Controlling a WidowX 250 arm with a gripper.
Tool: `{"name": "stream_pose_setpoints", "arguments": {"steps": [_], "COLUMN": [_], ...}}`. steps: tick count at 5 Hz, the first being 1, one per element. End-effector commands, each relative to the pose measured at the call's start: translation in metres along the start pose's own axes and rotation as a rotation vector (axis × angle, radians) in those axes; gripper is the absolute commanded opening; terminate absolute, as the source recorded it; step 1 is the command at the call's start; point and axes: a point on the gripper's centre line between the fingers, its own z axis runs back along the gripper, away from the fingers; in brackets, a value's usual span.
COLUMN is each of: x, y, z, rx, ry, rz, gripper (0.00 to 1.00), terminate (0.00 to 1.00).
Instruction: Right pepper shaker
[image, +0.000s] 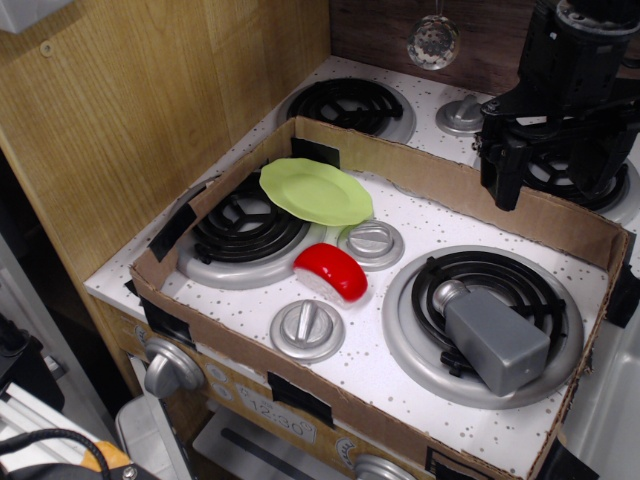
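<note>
The pepper shaker (492, 336), a matte grey tapered block with a small rounded silver cap, lies on its side on the front right burner (482, 322), cap pointing back left. My black gripper (548, 160) hangs at the upper right, above the back cardboard wall, well behind and above the shaker. Its fingertips are dark against a dark burner, but they are open. Nothing shows between them.
A cardboard wall (455, 180) rings the toy stove top. A red piece (332, 270) lies at the centre next to two silver knobs (308, 328) (371, 242). A green plate (316, 190) rests by the left burner (245, 232). A glass ornament (433, 40) hangs at the back.
</note>
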Motion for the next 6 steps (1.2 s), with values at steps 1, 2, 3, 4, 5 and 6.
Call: {"name": "stream_pose_setpoints", "arguments": {"steps": [1,2,3,4,5,6], "x": [0.000,-0.004,-0.009,-0.019,-0.022,-0.021], "y": [0.000,0.008,0.018,0.031,0.040,0.044], "z": [0.000,-0.002,-0.002,-0.004,-0.010,-0.016], "rx": [0.000,0.007,0.012,0.001,-0.009,-0.026], "ry": [0.000,-0.037,-0.022,-0.006,0.006,0.010], "rz": [0.000,0.082,0.147,0.256,0.307,0.331], "gripper": [1.00,1.00,1.00,1.00,1.00,1.00], "terminate": [0.00,0.00,0.00,0.00,0.00,0.00]}}
